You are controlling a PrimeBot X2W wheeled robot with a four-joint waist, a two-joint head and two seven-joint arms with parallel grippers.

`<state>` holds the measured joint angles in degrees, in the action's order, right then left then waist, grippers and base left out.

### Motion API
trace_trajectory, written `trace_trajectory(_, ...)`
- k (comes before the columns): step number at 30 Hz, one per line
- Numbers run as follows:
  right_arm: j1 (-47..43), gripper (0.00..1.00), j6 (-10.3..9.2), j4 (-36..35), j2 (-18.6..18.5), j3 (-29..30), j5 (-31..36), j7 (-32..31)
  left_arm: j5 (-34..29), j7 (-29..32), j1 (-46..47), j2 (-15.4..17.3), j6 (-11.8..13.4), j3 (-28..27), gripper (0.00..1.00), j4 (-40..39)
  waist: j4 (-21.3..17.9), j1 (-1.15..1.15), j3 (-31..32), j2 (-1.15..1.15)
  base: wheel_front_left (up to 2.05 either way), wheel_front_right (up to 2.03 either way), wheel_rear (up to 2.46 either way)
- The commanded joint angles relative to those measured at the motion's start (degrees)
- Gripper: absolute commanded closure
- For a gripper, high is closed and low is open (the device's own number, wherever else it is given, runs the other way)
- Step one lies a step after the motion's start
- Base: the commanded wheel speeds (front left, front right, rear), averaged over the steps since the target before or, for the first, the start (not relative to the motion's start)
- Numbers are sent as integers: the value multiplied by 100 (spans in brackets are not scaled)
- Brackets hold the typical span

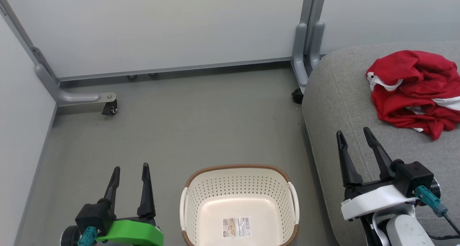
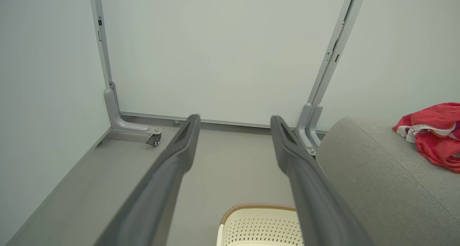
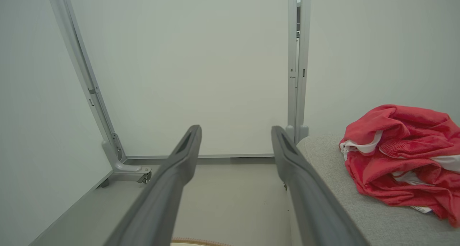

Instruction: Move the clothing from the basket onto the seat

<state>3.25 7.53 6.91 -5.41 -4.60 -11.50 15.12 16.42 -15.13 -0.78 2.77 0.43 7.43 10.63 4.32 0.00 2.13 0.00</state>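
Note:
The red clothing (image 1: 417, 91) with white bands lies crumpled on the grey seat (image 1: 341, 106) at the right; it also shows as clothing (image 3: 402, 159) and clothing (image 2: 435, 134) in the wrist views. The cream basket (image 1: 240, 183) stands on the floor at bottom centre with just a paper label on its bottom. My left gripper (image 1: 130, 170) hangs open over the floor left of the basket. Over the seat's near part my right gripper (image 1: 355, 136) is open, short of the clothing, nothing between its fingers.
Pale partition panels close the back and left. Their grey metal feet with casters stand at the left (image 1: 107, 107) and beside the seat's far corner (image 1: 297, 95). Grey floor (image 1: 179, 131) stretches between the basket and the panels.

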Motion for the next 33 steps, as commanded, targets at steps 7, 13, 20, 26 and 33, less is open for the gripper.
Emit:
trace_trajectory(7, 24, 0, -8, 8, 47, 39, -78, 2, 77, 0, -105, 22, -184, 17, 0, 32, -33, 0, -10, 0, 0, 0, 0)
trace_trajectory(13, 59, 0, -8, -14, 20, -8, -79, 2, 167, 0, -90, 22, -240, 63, 0, 110, -46, 0, -11, 0, 0, 0, 0)
trace_trajectory(20, -73, 100, 1, 145, 79, 13, -288, -51, 378, 57, -12, -6, -243, 19, 100, 249, -53, 0, -15, 0, 0, 0, 0)
trace_trajectory(26, -37, 100, 0, 190, 82, 97, -956, -222, 991, 228, 53, 4, -290, -93, 100, 260, -71, 0, -26, 0, 0, 0, 0)
trace_trajectory(33, 6, 100, 0, 241, 89, 187, -1674, -406, 1654, 413, 130, 14, -341, -214, 100, 269, -93, 0, -38, 0, 0, 0, 0)
